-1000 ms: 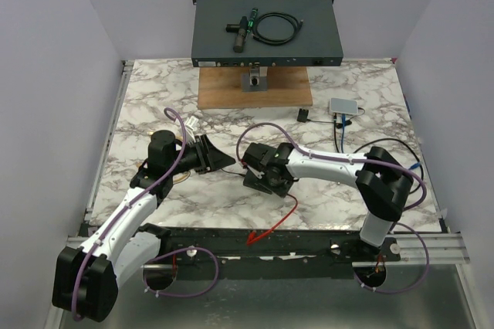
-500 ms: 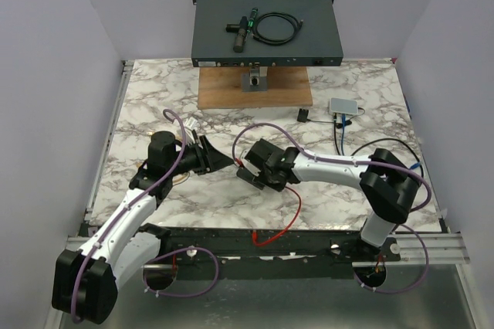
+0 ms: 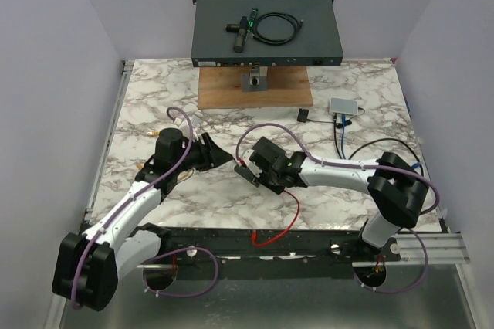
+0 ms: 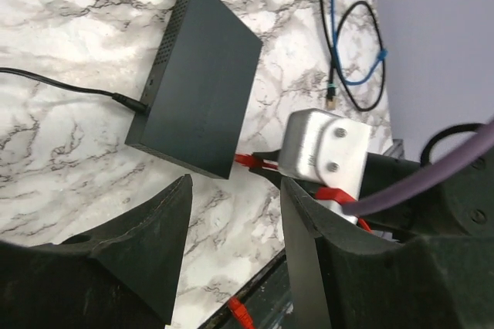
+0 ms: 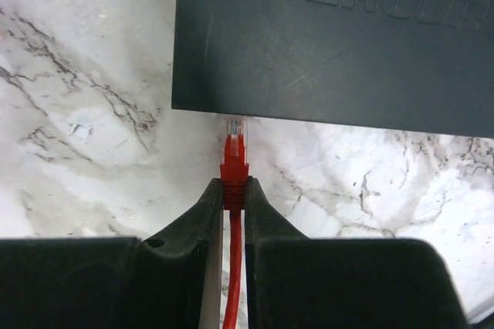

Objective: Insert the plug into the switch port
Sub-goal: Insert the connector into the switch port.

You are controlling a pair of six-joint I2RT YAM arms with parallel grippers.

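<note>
The red plug (image 5: 234, 147) is pinched in the narrowly closed right gripper (image 5: 234, 194), its clear tip just ahead, almost at the switch (image 5: 347, 43) edge. The left gripper (image 4: 235, 190) is held half-spread and empty. The plug should be squared to 1 port, then pushed straight forward.

In the top view, the right gripper (image 5: 234, 190), holding the plug (image 5: 234, 153), has moved up-left toward frame centre. The left arm (image 3: 131, 205) lowered slightly.
</note>
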